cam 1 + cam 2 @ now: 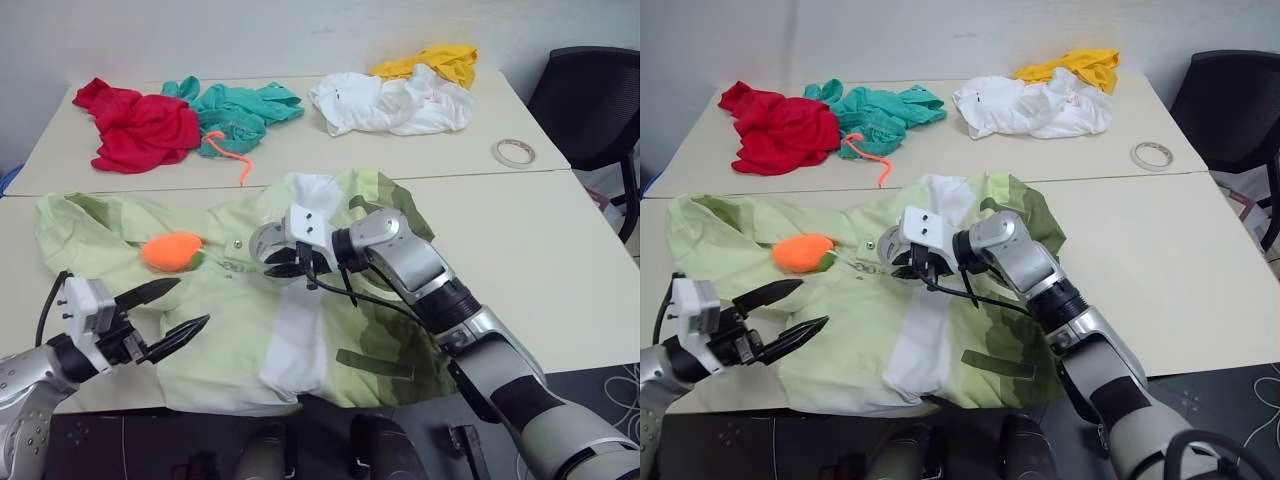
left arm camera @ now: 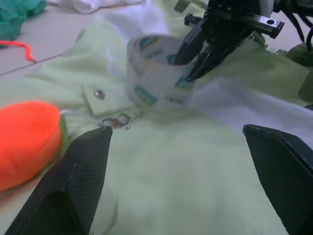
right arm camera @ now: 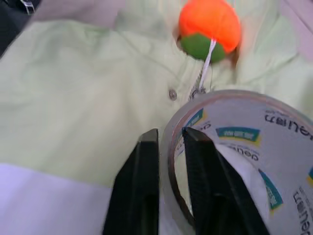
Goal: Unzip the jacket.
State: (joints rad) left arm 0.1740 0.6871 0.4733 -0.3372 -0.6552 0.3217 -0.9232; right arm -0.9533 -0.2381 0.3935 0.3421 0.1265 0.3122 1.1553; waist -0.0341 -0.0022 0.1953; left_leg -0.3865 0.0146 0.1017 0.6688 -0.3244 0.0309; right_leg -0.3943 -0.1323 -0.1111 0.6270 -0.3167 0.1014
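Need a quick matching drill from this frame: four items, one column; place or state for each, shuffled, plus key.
Items
1. right hand
2. left hand
3. orange plush toy
4. masking tape ring

Descriptions
A. open, above the jacket's near edge
B. on bare table, away from the jacket
C. shut on the clear tape roll's wall
D. lying on the jacket near its collar

Pairs: 1-C, 2-A, 3-D, 4-B

Office: plain tables, black swivel chair.
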